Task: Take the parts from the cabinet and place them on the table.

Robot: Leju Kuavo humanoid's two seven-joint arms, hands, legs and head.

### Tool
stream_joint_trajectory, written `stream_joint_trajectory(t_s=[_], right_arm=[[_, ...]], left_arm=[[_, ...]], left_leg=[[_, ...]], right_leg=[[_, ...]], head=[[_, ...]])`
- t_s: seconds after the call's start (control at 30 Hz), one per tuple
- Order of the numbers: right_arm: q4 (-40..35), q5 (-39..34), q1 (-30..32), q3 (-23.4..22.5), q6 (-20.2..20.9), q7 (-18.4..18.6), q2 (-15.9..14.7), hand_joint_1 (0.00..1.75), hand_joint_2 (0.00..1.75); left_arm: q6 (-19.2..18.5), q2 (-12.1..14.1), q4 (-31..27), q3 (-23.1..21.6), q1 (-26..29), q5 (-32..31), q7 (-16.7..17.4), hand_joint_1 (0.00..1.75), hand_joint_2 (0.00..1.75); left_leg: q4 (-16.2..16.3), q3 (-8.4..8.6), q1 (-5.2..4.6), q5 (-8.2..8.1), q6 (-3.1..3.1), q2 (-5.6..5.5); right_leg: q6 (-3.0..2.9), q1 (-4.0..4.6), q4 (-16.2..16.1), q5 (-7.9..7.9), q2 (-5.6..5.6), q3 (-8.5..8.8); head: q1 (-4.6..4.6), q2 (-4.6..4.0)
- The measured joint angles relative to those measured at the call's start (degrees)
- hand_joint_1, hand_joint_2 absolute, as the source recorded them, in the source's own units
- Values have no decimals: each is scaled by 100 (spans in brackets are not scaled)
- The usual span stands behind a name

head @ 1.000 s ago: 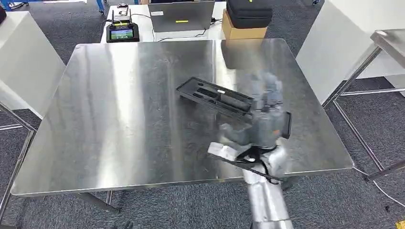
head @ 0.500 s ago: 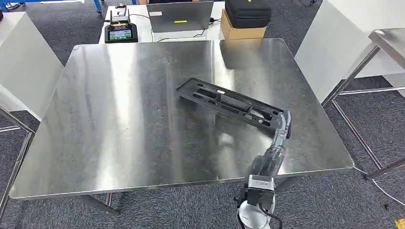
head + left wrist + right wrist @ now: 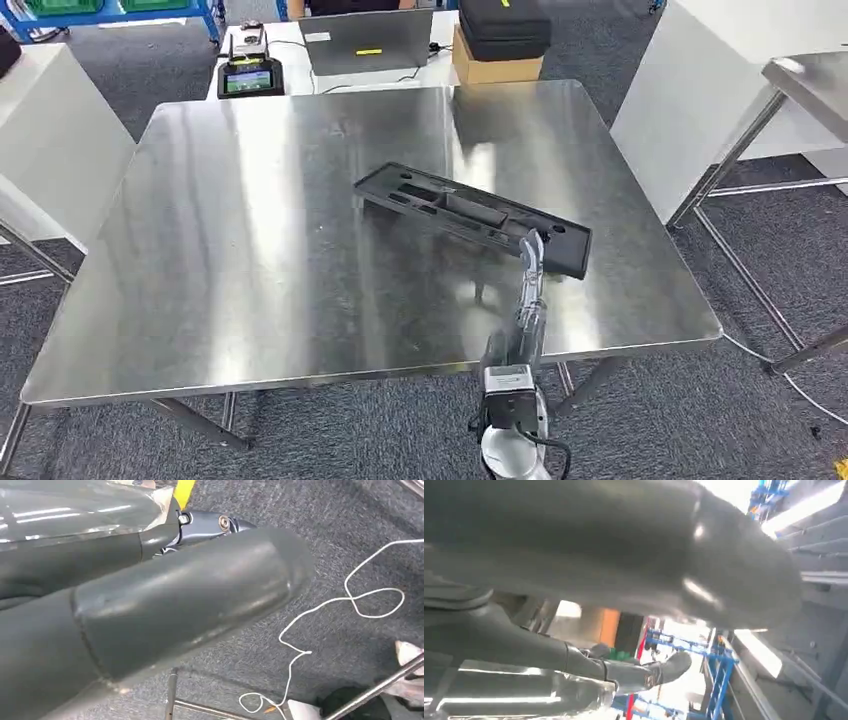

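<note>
While you look, the black part (image 3: 470, 213) lies flat on the bench (image 3: 250, 270) | right hand (image 3: 530, 285) spread, holding nothing, fingertips near the part | left hand (image 3: 150, 605): can't tell.

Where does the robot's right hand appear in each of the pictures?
Head view: right hand reaches over the table's near edge, fingertips by the black part.
Left wrist view: not in it.
Right wrist view: right hand spans the picture from the left edge.
Shared landmark: probably the shiny table.
</note>
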Motion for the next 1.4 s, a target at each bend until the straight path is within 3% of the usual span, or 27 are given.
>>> stream_joint_trajectory(t_s=[0.07,0.13,0.2,0.27,0.3,0.33,0.43,0.47,0.5,0.57,0.63,0.83,0.87,0.9,0.93,0.97,1.0,1.03,1.07,1.13,1.17,1.2,1.23,1.3,1.33,1.37,1.4], right_arm=[[37,2,-9,65,26,2,0,0,0],[85,0,-10,94,37,2,-13,0,0],[120,0,-11,118,41,2,-15,0,0],[144,68,-25,129,41,9,-15,0,0],[164,169,-57,159,44,31,-15,0,0],[188,231,-93,207,80,61,-17,0,0],[251,258,-155,352,159,133,-28,0,0],[253,192,-161,367,214,179,-44,0,0],[253,131,-165,378,264,225,-66,0,0],[253,90,-139,380,271,253,-116,0,0],[253,94,-55,374,253,258,-179,0,0],[253,94,-44,374,251,256,-186,0,0],[253,120,55,367,218,258,-251,0,0],[245,136,96,363,190,258,-295,0,0],[122,153,183,341,124,256,-356,0,0],[35,131,296,319,109,289,-402,0,0],[0,77,351,306,139,315,-420,0,0],[-20,5,374,299,179,326,-435,0,0],[-35,-80,395,293,244,352,-442,0,0],[-57,-216,450,275,336,354,-468,0,0],[-64,-303,486,266,395,371,-483,0,0],[-68,-378,510,262,452,404,-489,0,0],[-70,-426,537,255,491,428,-496,0,0],[-94,-463,572,245,511,433,-509,0,0],[-107,-463,573,238,513,433,-509,0,0],[-147,-457,589,225,520,444,-509,0,0],[-181,-450,596,216,540,459,-509,0,0]], left_arm=[[2,0,0,7,7,0,-2,0,0],[2,0,0,24,14,0,-2,0,0],[2,2,0,44,26,0,-2,0,0],[92,2,0,52,19,-37,-9,0,0],[199,-4,0,52,-1,-79,-20,0,0],[199,-13,0,55,9,-87,-31,0,0],[151,-20,-2,74,7,-151,-107,0,0],[164,-42,0,72,13,-192,-118,0,0],[109,-55,0,72,10,-195,-118,0,0],[-107,-57,-2,70,17,-296,-116,0,0],[-74,-61,-2,20,18,-459,-105,0,0],[-72,-61,-2,17,18,-466,-100,0,0],[-115,-63,-2,-22,18,-503,-57,0,0],[-217,-66,-2,-24,14,-476,-6,0,0],[-297,-83,-2,-39,3,-542,35,0,0],[-372,-101,0,-42,-2,-536,61,0,0],[-376,-96,2,-40,6,-559,61,0,0],[-315,-94,4,-46,6,-618,53,0,0],[-319,-96,4,-48,14,-623,57,0,0],[-422,-92,4,-39,17,-597,68,0,0],[-363,-92,4,-44,14,-665,68,0,0],[-280,-92,4,-59,15,-719,68,0,0],[-249,-92,4,-68,17,-723,76,0,0],[-238,-92,4,-68,13,-719,92,0,0],[-309,-92,4,-66,9,-693,98,0,0],[-365,-96,4,-61,-2,-675,105,0,0],[-326,-98,4,-61,-5,-703,105,0,0]], left_leg=[[737,-225,48,-645,-96,22],[1448,-377,100,-973,-166,29],[1178,-44,146,-793,-192,46],[198,664,182,-471,-207,54],[-168,861,177,-634,-204,47],[-92,822,116,-477,-143,3],[-116,766,77,-460,-28,1],[-211,722,125,-350,87,26],[-215,677,98,-286,113,35],[-213,524,79,-190,191,47],[-207,386,57,-90,212,56],[-205,374,54,-80,212,57],[-201,241,15,24,217,61],[-196,156,-12,97,212,60],[-175,82,-48,235,148,57],[-198,87,-29,335,76,67],[-207,66,-50,386,35,55],[-108,5,-3,189,-9,39],[95,-58,19,-157,-60,52],[865,-214,69,-868,-152,52],[1285,-274,91,-1047,-192,52],[1511,-271,115,-1014,-213,54],[1540,-164,148,-820,-235,54],[924,372,191,-415,-257,57],[373,766,209,-383,-260,55],[-59,1053,189,-627,-251,31],[-185,1083,165,-655,-208,14]], right_leg=[[-67,17,9,89,-22,-97],[-55,29,35,161,-42,-225],[-27,22,94,203,-45,-337],[10,0,150,227,-42,-410],[50,8,169,253,-44,-436],[104,21,157,288,-32,-443],[230,19,122,373,-26,-463],[289,74,153,381,-25,-540],[257,40,269,220,-19,-610],[124,51,949,-355,-18,-869],[100,57,1721,-723,-17,-1062],[107,58,1771,-733,-16,-1069],[203,67,1766,-582,-16,-861],[251,84,1206,-338,-17,-441],[105,188,-90,-347,-24,432],[62,214,-80,-283,-7,321],[1,150,-107,-215,-16,290],[-39,78,-112,-144,-47,242],[-123,76,-112,-87,-47,175],[-147,83,-108,30,-51,37],[-135,83,-95,96,-59,-41],[-122,82,-84,149,-69,-86],[-99,77,-55,217,-72,-183],[-34,54,30,279,-67,-356],[-6,52,94,296,-65,-416],[30,76,137,318,-66,-479],[76,88,149,349,-72,-495]], head=[[-22,0],[-20,0],[-22,0],[-22,0],[-22,0],[-7,0],[-11,0],[-2,0],[-13,0],[24,0],[28,0],[29,0],[28,0],[26,0],[15,0],[24,2],[33,0],[26,0],[11,0],[7,0],[2,0],[2,0],[4,0],[2,0],[0,0],[-2,0],[17,0]])
